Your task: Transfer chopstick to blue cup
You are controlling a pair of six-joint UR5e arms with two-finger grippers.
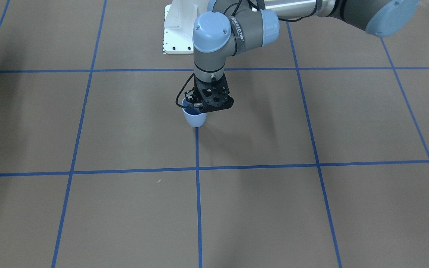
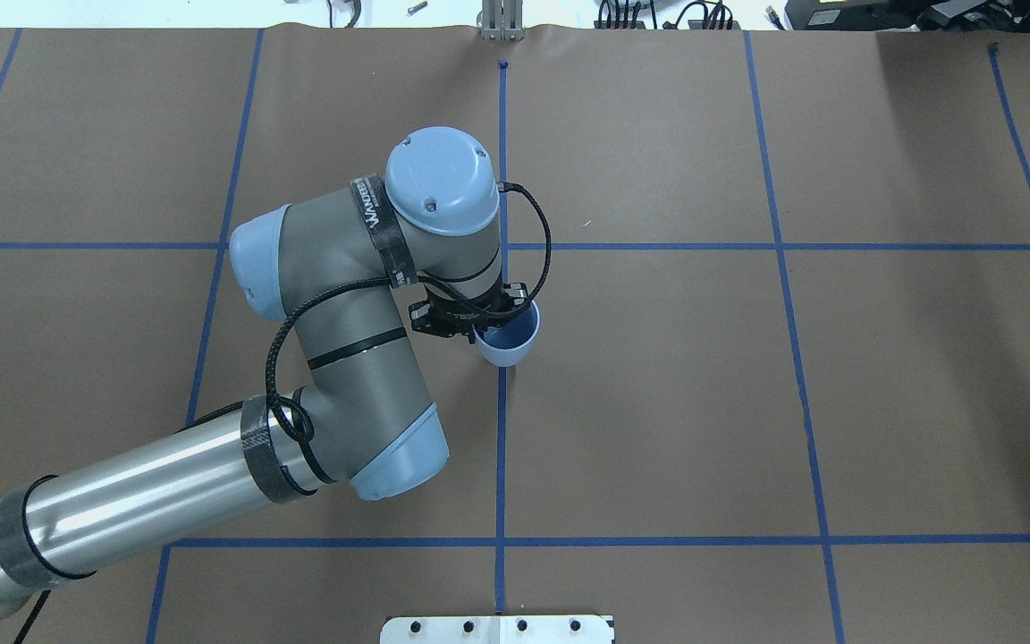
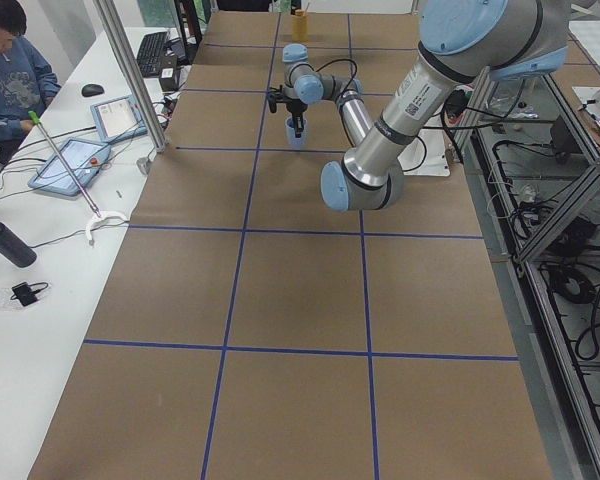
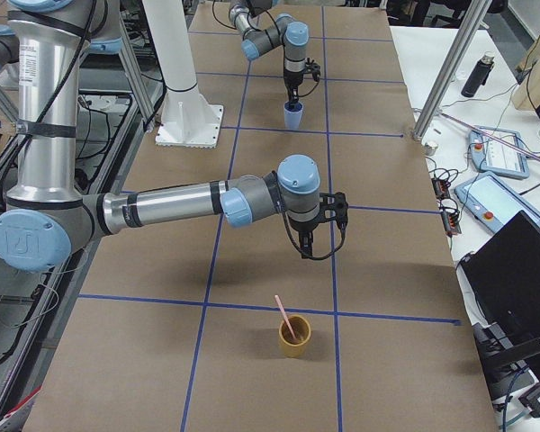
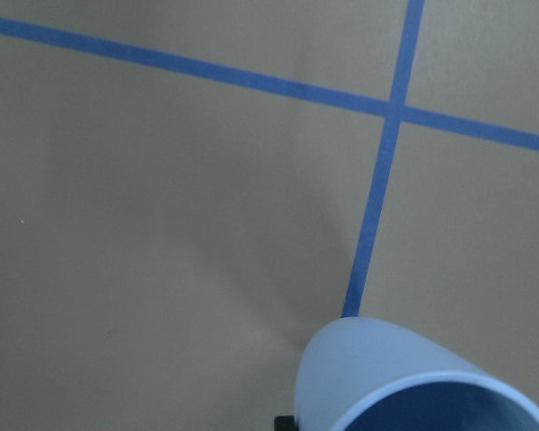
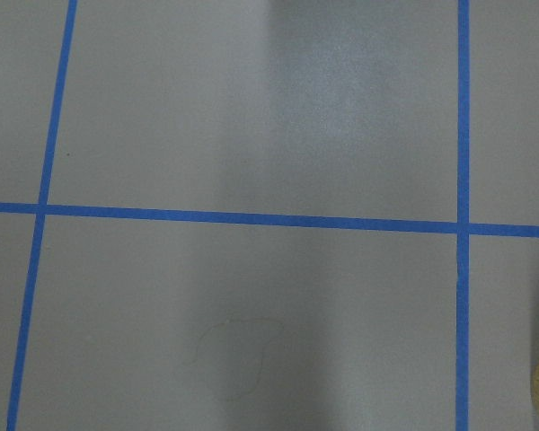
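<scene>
Two grippers share one table (image 1: 311, 208). The left gripper (image 1: 209, 106) hangs straight down at the rim of the blue cup (image 1: 196, 118). Its fingertips show clearly in no view, so whether the jaws stand apart or together, or hold anything, cannot be told. The left wrist camera catches only a slice of the cup's dark interior, too little to tell what lies inside.

The blue cup is upright just above a tape line (image 1: 197, 149), roughly midway between the table's long edges and straight out from the white base plate (image 1: 175, 33) at the robot's edge.

The right gripper (image 4: 310, 243), seen only from the table's right end, points down above the brown paper, well apart from both cups. Its jaws cannot be judged from that view.

The one chopstick (image 4: 286, 324) in sight, pink, leans inside the yellow cup (image 4: 294, 337). That cup stands upright near the table's right end, between the right gripper and that edge, making two cups in all.

One operator (image 3: 10, 70) in a blue top sits at a side table along the long edge opposite the robot.
</scene>
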